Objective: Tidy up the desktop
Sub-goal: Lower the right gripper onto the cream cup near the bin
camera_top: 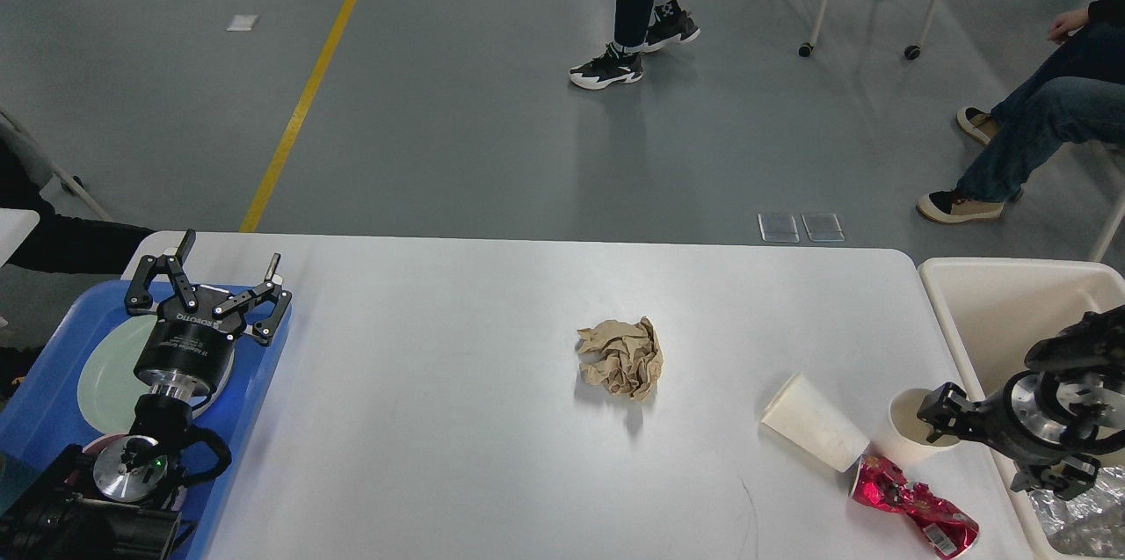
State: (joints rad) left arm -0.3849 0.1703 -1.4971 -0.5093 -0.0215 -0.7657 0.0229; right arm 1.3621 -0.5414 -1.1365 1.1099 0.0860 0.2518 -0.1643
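The white desktop (439, 367) holds a crumpled ball of brown paper (621, 358) in the middle. At the right front a white paper cup (813, 434) lies on its side, a second white cup (905, 446) stands upright, and a crushed red can (914, 509) lies in front of them. My left gripper (230, 252) is open and empty above the blue tray (44, 406). My right gripper (942, 417) is low over the rim of the upright cup. It is dark and its fingers can be told apart.
The beige bin (993, 305) stands off the table's right edge with crumpled foil (1077, 518) inside. A pale green plate (101, 380) lies in the blue tray. People's legs and a wheeled chair are on the floor beyond the table.
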